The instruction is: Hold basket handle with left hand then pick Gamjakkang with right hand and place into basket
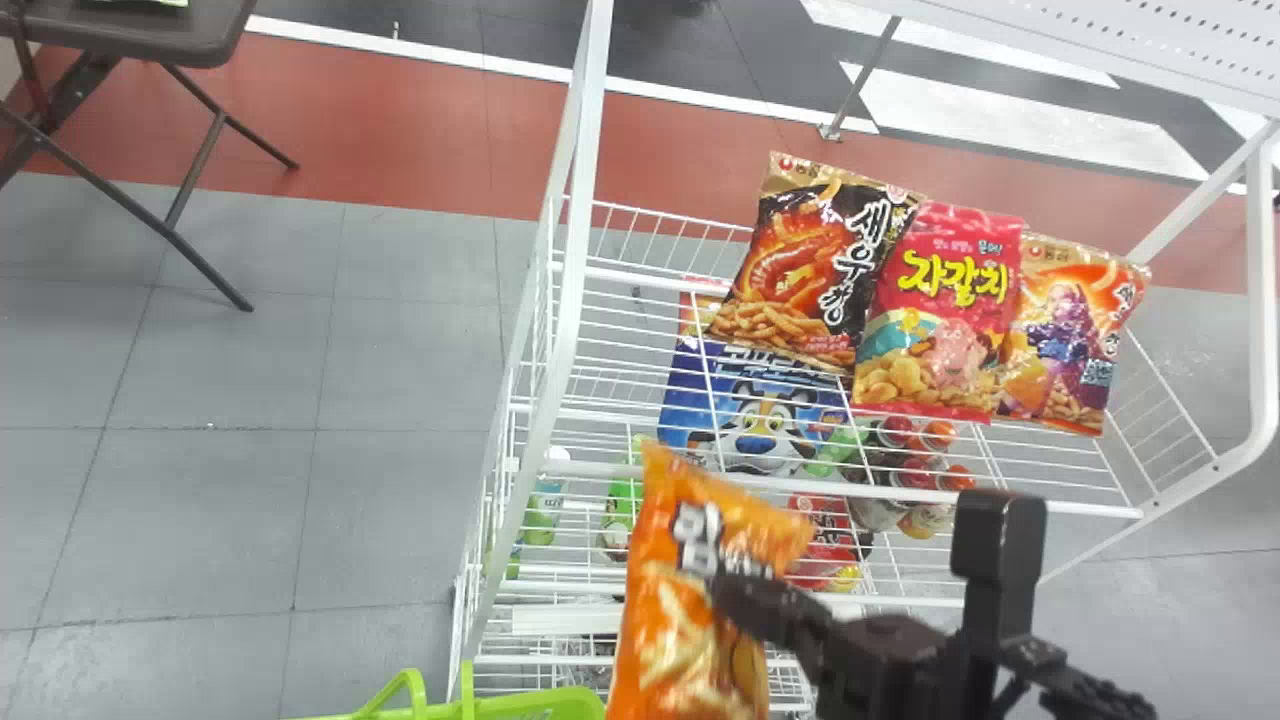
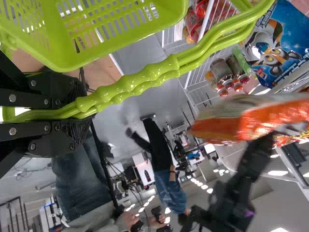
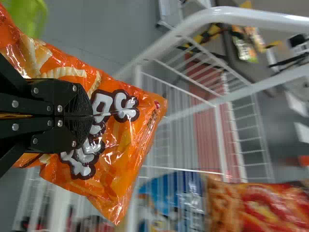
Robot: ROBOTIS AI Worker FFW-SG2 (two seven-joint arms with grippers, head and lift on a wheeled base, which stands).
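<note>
The right pincer (image 1: 728,600) is shown in the lower centre-right of the head view, closed on the Gamjakkang (image 1: 680,625), an orange bag; in the right wrist view, its black fingers are seen brought together over the printed face of the bag. The bag is held aloft, its upper end raised in front of the shelving and its lower part cut off by the bottom edge of the head view. By the left pincer (image 2: 79,116), the handle (image 2: 140,82) of the basket is gripped, the paired green bars being enclosed between the fingers. The rim of the green basket (image 1: 520,702) is visible at the bottom edge of the head view, immediately left of the bag; whether the two are in contact cannot be told. Behind, a white wire rack (image 1: 588,200) is shown from the centre to the right of the frame. On its upper level, three snack bags are arranged in an overlapping row: a black-and-orange bag (image 1: 800,265), a pink bag (image 1: 940,310) and an orange bag with a purple figure (image 1: 1065,340). Beneath them, a blue package (image 1: 755,425) and jars (image 1: 915,465) are seen through the wires. A brown folding table (image 1: 150,35) is located at the upper left.
</note>
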